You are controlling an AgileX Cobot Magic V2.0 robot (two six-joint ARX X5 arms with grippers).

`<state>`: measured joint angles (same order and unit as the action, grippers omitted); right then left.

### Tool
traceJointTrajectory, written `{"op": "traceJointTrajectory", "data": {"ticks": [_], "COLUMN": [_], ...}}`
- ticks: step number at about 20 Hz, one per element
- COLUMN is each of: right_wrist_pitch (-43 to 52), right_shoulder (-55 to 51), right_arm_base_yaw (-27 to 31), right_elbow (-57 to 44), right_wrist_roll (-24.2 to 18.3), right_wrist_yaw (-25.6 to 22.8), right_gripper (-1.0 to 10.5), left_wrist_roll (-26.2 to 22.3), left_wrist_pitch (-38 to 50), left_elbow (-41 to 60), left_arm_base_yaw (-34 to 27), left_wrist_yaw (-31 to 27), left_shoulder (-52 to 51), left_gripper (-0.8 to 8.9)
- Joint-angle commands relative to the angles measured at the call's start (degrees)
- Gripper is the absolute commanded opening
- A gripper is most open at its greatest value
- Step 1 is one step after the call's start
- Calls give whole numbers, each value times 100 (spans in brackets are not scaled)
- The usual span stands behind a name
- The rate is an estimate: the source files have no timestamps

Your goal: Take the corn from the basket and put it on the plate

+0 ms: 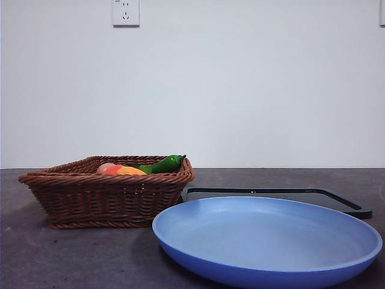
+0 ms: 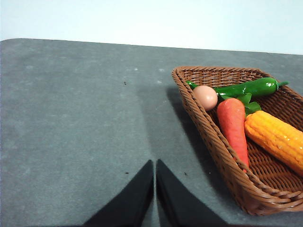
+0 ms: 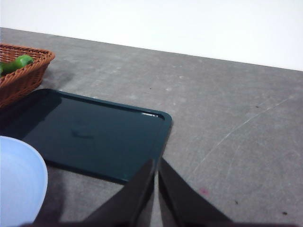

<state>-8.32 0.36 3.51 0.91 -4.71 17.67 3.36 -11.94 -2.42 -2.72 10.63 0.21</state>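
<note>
The corn (image 2: 276, 139), an orange-yellow bumpy cob, lies in the brown wicker basket (image 2: 222, 156) beside a carrot, a pinkish egg-like fruit and a green pepper. In the front view only its top (image 1: 131, 171) shows over the basket (image 1: 96, 195) rim. The light-blue plate (image 1: 264, 241) sits near and to the right of the basket; its edge (image 3: 19, 179) shows in the right wrist view. My left gripper (image 2: 155, 163) is shut over bare table, apart from the basket. Over the black tray's corner, my right gripper (image 3: 156, 161) is also shut.
A flat black tray (image 3: 90, 137) lies behind the plate, also seen as a thin dark frame (image 1: 277, 194). A carrot (image 2: 233, 125), a green pepper (image 2: 246, 88) and a pinkish round fruit (image 2: 205, 97) share the basket. A wall stands behind the table.
</note>
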Motion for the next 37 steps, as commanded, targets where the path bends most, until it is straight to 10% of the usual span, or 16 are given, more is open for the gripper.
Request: {"op": "traceJointTrajectory", "data": {"ticks": [1, 14, 30, 37], "right_wrist_pitch": [251, 927, 1213, 933], "right_shoulder": [-15, -15, -13, 15], "right_arm_base_yaw": [11, 9, 7, 7], "right_elbow": [-35, -35, 103, 765], "right_wrist_roll": [-46, 232, 2570, 2686], "right_wrist_yaw": [-15, 17, -122, -133], "right_gripper": [2, 2, 2, 2], "left_wrist_roll": [219, 1099, 2374, 2927], "left_wrist_pitch": [-310, -306, 352, 323], "left_elbow": [46, 44, -90, -627], "left_arm_base_yaw": [-11, -11, -11, -11], "left_wrist_yaw": [28, 28, 468, 765], "left_shoulder": [-4, -4, -2, 131], "left_gripper": [8, 8, 7, 7]}}
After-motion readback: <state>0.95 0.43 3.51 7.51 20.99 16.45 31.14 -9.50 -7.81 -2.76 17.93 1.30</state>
